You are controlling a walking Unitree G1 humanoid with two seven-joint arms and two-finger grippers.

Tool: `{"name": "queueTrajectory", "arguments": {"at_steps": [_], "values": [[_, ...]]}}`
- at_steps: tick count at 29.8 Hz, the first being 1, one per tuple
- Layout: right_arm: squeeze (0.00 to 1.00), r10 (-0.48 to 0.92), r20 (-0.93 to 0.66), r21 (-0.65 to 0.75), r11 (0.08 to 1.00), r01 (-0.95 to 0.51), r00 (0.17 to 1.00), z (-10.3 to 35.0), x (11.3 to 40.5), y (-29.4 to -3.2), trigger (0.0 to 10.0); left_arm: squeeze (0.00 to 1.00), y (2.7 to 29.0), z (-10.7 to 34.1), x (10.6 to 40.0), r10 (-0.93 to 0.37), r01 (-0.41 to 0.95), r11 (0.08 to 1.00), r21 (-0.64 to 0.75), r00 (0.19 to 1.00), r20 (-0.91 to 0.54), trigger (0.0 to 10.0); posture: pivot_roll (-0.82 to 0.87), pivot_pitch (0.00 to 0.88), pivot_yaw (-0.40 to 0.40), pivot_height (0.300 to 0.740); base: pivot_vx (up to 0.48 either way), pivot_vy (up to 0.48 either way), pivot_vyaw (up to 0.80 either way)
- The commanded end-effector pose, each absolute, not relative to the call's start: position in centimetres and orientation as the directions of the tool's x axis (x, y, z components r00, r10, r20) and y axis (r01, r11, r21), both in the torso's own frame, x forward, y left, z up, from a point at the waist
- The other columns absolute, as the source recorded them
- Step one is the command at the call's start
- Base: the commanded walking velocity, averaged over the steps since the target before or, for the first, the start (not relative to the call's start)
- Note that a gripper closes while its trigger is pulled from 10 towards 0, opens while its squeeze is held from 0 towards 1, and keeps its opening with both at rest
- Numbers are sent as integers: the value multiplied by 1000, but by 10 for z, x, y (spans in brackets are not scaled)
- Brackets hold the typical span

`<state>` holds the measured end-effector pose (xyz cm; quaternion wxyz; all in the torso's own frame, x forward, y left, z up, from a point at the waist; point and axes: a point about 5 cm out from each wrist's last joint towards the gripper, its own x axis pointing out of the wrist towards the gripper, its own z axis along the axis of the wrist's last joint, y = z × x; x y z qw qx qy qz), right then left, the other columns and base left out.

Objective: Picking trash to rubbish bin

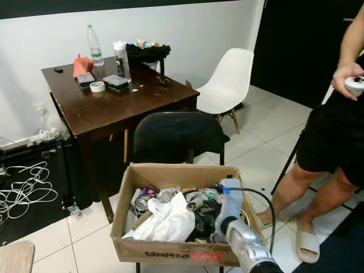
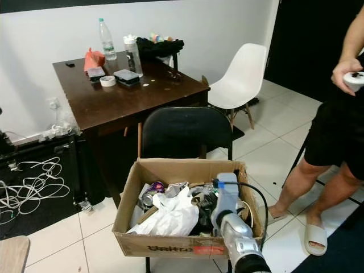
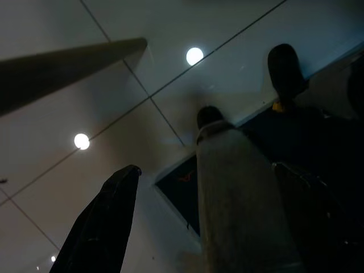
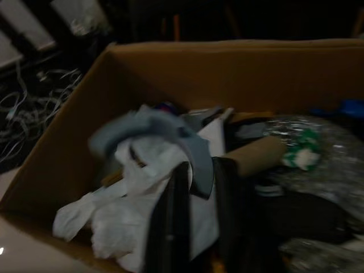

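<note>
right gripper (image 4: 193,227) narrow, over cardboard box (image 1: 170,250) | crumpled white plastic bag (image 1: 168,222) atop trash

You have an open cardboard box (image 1: 170,250) on a black chair seat, heaped with trash: white plastic bag (image 1: 168,222), crushed cans (image 1: 143,200), cardboard tube (image 4: 259,154) (lying tilted), crumpled clear plastic (image 4: 318,148).

Brown cardboard box (image 1: 170,247), black print and a red patch on its front. White bag (image 1: 168,222) inside, purple can (image 1: 149,191), black trash. Dark brown table (image 1: 108,96), upper left. Black chair (image 1: 176,136); white chair (image 1: 227,82), upper right. White floor tiles (image 1: 256,139).
</note>
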<state>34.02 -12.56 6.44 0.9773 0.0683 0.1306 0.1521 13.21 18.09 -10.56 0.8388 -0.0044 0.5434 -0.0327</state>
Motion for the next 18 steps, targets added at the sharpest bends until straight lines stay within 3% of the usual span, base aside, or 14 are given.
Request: {"name": "queueTrajectory", "arguments": {"at_steps": [1,9,14,15,16,17,18], "values": [[1000,333,-264,175,939,-295,905,57,336,-123,10000,0,181,-108,126,-58,51,998,-41,390,-919,10000,-207,93,47,740,0,0,0],[1000,202,-266,119,977,-176,943,56,337,-145,10000,0,180,-109,122,-59,48,998,-44,381,-923,10000,-213,93,49,740,0,0,0],[1000,40,-243,92,996,-18,969,61,339,-178,10000,0,180,-108,123,-59,49,998,-43,385,-921,10000,-216,92,48,740,0,0,0],[894,-35,-251,61,997,52,967,61,337,-195,10000,0,180,-108,125,-60,48,998,-44,388,-920,10000,-216,91,48,740,0,0,0],[894,-35,-251,61,997,52,967,61,337,-195,10000,0,180,-108,125,-60,48,998,-44,388,-920,10000,-216,91,48,740,0,0,0],[110,-123,-266,28,990,135,956,58,333,-215,10000,0,180,-108,126,-60,46,998,-46,391,-919,10000,-216,90,47,740,0,0,0],[110,-123,-266,28,990,135,956,58,333,-215,10000,0,180,-108,126,-60,46,998,-46,391,-919,10000,-216,90,47,740,0,0,0]]}}
